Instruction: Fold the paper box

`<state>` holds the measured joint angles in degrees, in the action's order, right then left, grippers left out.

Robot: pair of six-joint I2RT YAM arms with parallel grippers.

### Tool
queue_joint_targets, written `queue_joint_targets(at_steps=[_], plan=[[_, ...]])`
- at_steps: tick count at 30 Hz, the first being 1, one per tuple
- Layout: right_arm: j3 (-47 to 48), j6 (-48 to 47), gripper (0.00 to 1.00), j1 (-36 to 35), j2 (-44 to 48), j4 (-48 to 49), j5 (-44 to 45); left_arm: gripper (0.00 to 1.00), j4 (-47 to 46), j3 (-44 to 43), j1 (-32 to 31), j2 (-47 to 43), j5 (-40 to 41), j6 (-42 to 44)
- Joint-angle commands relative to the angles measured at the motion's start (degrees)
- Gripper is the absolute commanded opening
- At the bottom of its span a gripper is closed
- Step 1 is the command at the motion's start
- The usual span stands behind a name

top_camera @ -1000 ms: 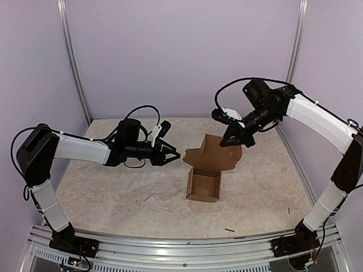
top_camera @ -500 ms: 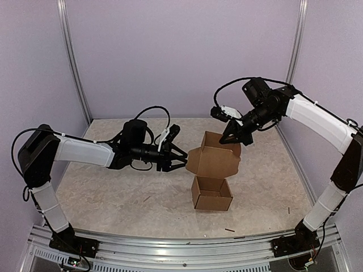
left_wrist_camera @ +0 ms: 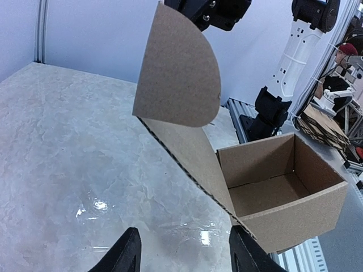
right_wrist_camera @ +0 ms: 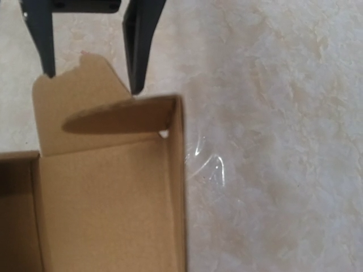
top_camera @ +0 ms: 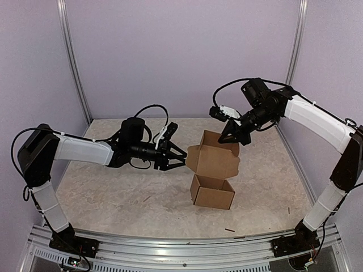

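Note:
The paper box (top_camera: 212, 195) is a brown cardboard box with an open body on the table and its lid panel (top_camera: 212, 160) standing upright above it. My right gripper (top_camera: 229, 140) is shut on the lid's top edge; its fingers are hidden in the right wrist view, where the box (right_wrist_camera: 108, 209) fills the lower left. My left gripper (top_camera: 180, 159) is open, level with the lid's rounded left flap (left_wrist_camera: 181, 73) and just short of it. In the left wrist view the gripper (left_wrist_camera: 184, 260) has only table between its fingers, and the box body (left_wrist_camera: 283, 192) lies to the right.
Small dark scraps (top_camera: 229, 230) lie on the table near the front, another scrap (top_camera: 146, 198) left of the box. A metal rail (top_camera: 181, 245) runs along the near edge. Purple walls close in the back and sides. The left gripper's fingers (right_wrist_camera: 136, 45) show beyond the box.
The box has swung and shifted slightly right and nearer, its lid now standing more upright. My left gripper has moved right, up to the lid's left flap. The right gripper stays shut.

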<state>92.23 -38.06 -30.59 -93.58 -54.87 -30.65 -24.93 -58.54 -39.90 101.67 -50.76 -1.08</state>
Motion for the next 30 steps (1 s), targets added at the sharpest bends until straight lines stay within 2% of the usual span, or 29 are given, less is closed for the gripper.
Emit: queue_joint_targets(at_steps=[1,7,17,30], plan=[[-1.85,-0.06,0.00,-0.11,1.00,1.40,0.24,0.52,-2.86,-0.39,1.07,1.17,-7.09,-2.75],[-3.40,0.00,0.00,-0.39,2.37,2.68,-1.68,0.53,-8.42,-2.36,0.45,4.59,-11.02,-7.86],[-4.00,0.36,0.00,-0.44,3.89,2.50,-3.71,0.53,-10.10,-7.43,-0.88,10.96,-11.94,-11.08],[-8.21,0.43,0.00,-0.78,7.88,5.30,1.81,0.56,-15.91,-5.07,1.47,10.00,-15.58,-16.72]])
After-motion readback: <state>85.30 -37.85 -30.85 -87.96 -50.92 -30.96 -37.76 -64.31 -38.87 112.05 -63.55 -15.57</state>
